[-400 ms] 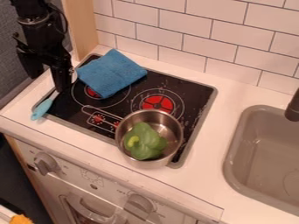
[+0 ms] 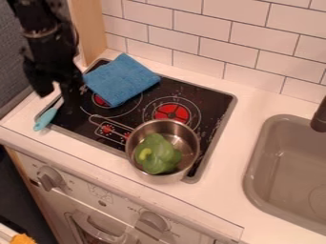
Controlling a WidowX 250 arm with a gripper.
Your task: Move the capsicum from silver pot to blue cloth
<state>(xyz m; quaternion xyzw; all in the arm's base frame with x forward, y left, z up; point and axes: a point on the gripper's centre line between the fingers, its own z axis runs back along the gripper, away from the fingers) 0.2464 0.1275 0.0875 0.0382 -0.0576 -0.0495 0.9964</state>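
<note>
Hiding far end of light-blue utensil (image 2: pixel 45 119), black two-finger hand (image 2: pixel 58 98), fingers apart; arm cut off at top; green capsicum (image 2: pixel 160 155), lumpy, yellow-green stem end, inside open-topped silver metal pot (image 2: pixel 193 148), underside hidden; pot overlaps black stovetop's (image 2: pixel 213 107) front edge, gap to folded blue cloth (image 2: pixel 121 80)

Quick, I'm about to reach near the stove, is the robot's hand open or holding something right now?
Hand: open, fingers apart, not gripping the capsicum.

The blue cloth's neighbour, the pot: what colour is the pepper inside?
The pepper is green, seen in the camera view.
</note>
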